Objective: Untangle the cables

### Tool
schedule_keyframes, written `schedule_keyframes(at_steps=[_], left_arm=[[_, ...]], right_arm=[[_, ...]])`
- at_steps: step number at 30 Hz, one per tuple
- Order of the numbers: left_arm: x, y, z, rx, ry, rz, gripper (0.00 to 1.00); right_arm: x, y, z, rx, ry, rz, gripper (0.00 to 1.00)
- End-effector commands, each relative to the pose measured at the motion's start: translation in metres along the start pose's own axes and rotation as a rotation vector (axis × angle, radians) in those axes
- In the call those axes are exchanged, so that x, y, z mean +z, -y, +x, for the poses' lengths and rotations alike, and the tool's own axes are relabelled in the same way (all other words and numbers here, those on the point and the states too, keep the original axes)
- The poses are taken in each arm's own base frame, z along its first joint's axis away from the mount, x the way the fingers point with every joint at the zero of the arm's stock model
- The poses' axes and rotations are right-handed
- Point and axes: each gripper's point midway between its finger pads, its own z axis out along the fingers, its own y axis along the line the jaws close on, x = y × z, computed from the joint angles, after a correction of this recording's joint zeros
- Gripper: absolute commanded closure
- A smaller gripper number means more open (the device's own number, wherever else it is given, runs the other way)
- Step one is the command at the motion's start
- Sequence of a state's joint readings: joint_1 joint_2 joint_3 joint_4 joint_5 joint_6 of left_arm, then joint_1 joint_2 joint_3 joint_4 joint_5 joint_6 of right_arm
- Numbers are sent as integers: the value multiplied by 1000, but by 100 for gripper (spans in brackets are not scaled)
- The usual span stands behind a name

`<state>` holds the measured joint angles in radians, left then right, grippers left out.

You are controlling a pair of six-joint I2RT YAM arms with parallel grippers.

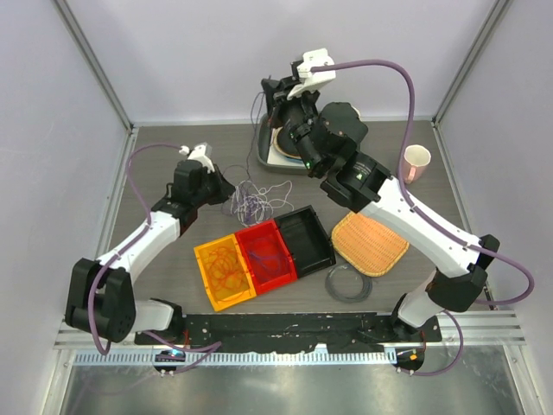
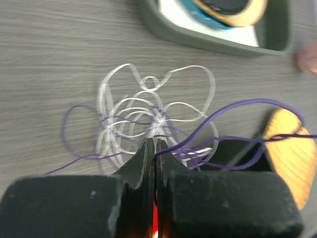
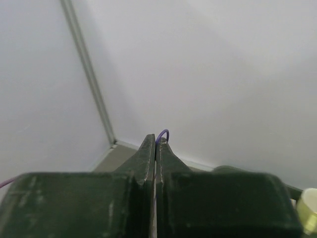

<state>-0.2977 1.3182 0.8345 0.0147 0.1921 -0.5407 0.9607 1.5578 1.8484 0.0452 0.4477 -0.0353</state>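
On the left side of the table (image 1: 164,138), the left gripper (image 2: 155,143) sits low over a loose tangle. Its jaws are pressed together, and a strand of the purple cable (image 2: 237,104) runs out of the seam between the tips. The white cable (image 2: 157,119) lies in overlapping loops on the tabletop just ahead of those tips, knotted through the purple one.

Nearer the arm bases, three bins stand in a diagonal row, touching side by side. The orange bin (image 1: 204,259) holds an orange-red cable (image 1: 226,270) in a coil. The red bin (image 1: 285,270) holds a faint bluish coil (image 1: 268,255). The black bin (image 1: 321,252) is the farthest right of the row.

Beyond the tangle, a grey tray (image 1: 264,157) with round dishes in it sits at the back edge. The right gripper (image 3: 156,141) is raised above that tray, clenched, with a small loop of purple cable showing at its tips; a thin strand hangs from it toward the tangle.

Right of the bins, a clear ring (image 1: 329,284) lies flat beside a woven mat (image 1: 369,244). A cup (image 1: 416,162) stands upright near the right wall.
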Motion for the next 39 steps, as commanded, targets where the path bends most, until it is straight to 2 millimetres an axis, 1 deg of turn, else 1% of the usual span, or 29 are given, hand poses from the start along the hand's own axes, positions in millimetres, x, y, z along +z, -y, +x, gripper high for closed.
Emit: schedule_keyframes(at_steps=[1, 2, 3, 4, 5, 6, 7, 8, 9, 10, 11, 12, 13, 14, 16, 17, 18, 20, 21, 24, 26, 27, 28, 29, 30, 31, 36, 37, 39], left_arm=[[-18, -48, -16, -18, 95, -296, 100], [-23, -60, -9, -33, 74, -364, 100], [-28, -73, -10, -51, 83, -436, 100], [-36, -90, -19, -95, 116, -528, 100], [-44, -103, -11, -129, 83, -593, 100], [-47, -114, -11, -166, 77, -630, 100], [-55, -133, -16, -230, 86, -667, 100], [-59, -143, -12, -301, 79, -688, 100], [-64, -153, -11, -352, 75, -704, 100], [-75, -176, -13, -446, 84, -730, 100], [-81, -185, -11, -495, 88, -749, 100], [-85, -194, -10, -533, 90, -765, 100], [-95, -209, -10, -578, 105, -799, 100], [-100, -215, -5, -606, 94, -815, 100], [-110, -227, -4, -641, 102, -849, 100], [-112, -229, -3, -649, 97, -854, 100], [-115, -234, -3, -660, 104, -865, 100], [-121, -239, -2, -675, 104, -887, 100], [-125, -243, -2, -691, 111, -898, 100], [-129, -247, 0, -709, 109, -904, 100], [-126, -245, -2, -707, 118, -876, 100], [-120, -240, 2, -716, 98, -829, 100], [-114, -236, -2, -707, 107, -786, 100], [-109, -232, -1, -711, 98, -749, 100], [-105, -227, 1, -716, 82, -713, 100], [-104, -226, 1, -714, 77, -705, 100], [-104, -221, 6, -708, 59, -685, 100], [-102, -215, 4, -705, 55, -645, 100], [-99, -208, 5, -699, 49, -600, 100]], right_arm=[[-20, 74, -63, -60, 128, 318, 99], [-22, 83, -64, -94, 125, 353, 99], [-25, 93, -70, -96, 138, 390, 99], [-29, 111, -74, -111, 143, 455, 99], [-32, 122, -78, -144, 143, 493, 99], [-36, 132, -87, -146, 160, 528, 99], [-40, 142, -92, -156, 166, 558, 99], [-45, 162, -99, -171, 177, 618, 99], [-49, 172, -104, -182, 183, 649, 99], [-55, 182, -110, -185, 193, 680, 99], [-62, 204, -116, -201, 203, 743, 99], [-66, 213, -120, -209, 207, 772, 99], [-72, 224, -125, -214, 215, 802, 99], [-78, 241, -128, -232, 218, 852, 99], [-83, 256, -131, -243, 220, 889, 99], [-85, 261, -131, -250, 217, 897, 99], [-88, 272, -134, -260, 222, 920, 99], [-92, 282, -137, -276, 221, 955, 99], [-97, 291, -142, -282, 231, 986, 99], [-101, 302, -147, -306, 228, 1010, 99], [-99, 300, -150, -310, 225, 978, 99], [-94, 295, -149, -315, 218, 933, 99], [-79, 282, -147, -324, 215, 815, 99], [-74, 276, -141, -308, 199, 761, 99], [-73, 267, -141, -284, 193, 702, 99], [-66, 253, -140, -272, 194, 609, 99], [-65, 225, -141, -185, 200, 445, 99], [-69, 219, -146, -165, 211, 421, 99], [-68, 203, -142, -128, 204, 332, 99]])
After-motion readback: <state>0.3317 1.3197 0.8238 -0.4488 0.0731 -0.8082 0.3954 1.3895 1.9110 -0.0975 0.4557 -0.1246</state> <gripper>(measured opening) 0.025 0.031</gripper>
